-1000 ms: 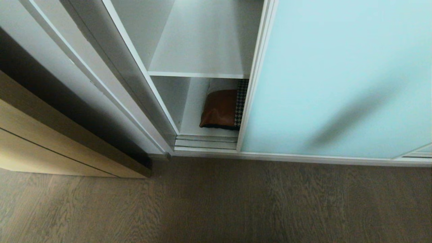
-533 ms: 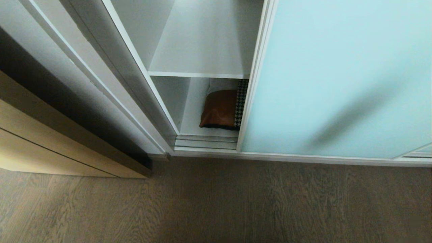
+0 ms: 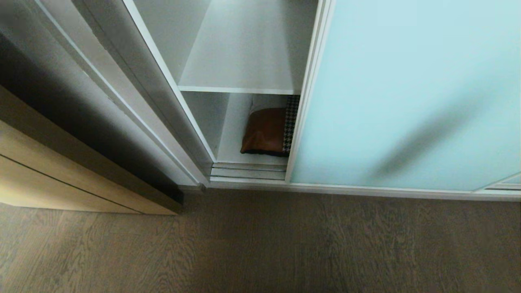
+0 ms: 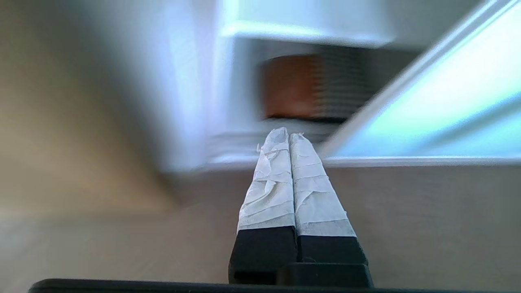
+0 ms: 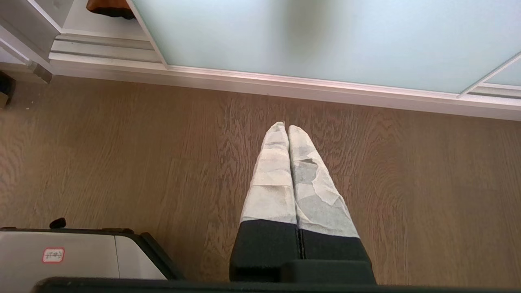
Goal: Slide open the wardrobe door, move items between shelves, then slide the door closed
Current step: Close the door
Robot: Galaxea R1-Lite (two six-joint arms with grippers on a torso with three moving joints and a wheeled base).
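Head view: wood-grain floor (image 3: 285, 244) is seen below a white wardrobe. Sliding wardrobe door (image 3: 407, 93) is part-way open, covering the right side; a narrow gap is left at its frame edge. Items (image 3: 266, 132), a rust-brown and houndstooth bundle, are seen on the lowest shelf (image 3: 232, 152), partly hidden behind the door edge. Upper shelf (image 3: 240, 65) is bare where visible. Neither arm is seen here. Tan wooden door (image 3: 61, 179) stands close on the left, so room that side is judged tight.

Left wrist view: left gripper (image 4: 289, 136), fingers pressed together, is aimed low toward the gap, near the bottom track (image 4: 244, 148); nothing is held. Background is blurred. Widening the gap first is judged wise: the closed tip can be set against the door's frame edge and pushed along the track, kept off the glass.

Right wrist view: right gripper (image 5: 288, 128), pressed together and empty, hangs over open floor, well apart from the door.
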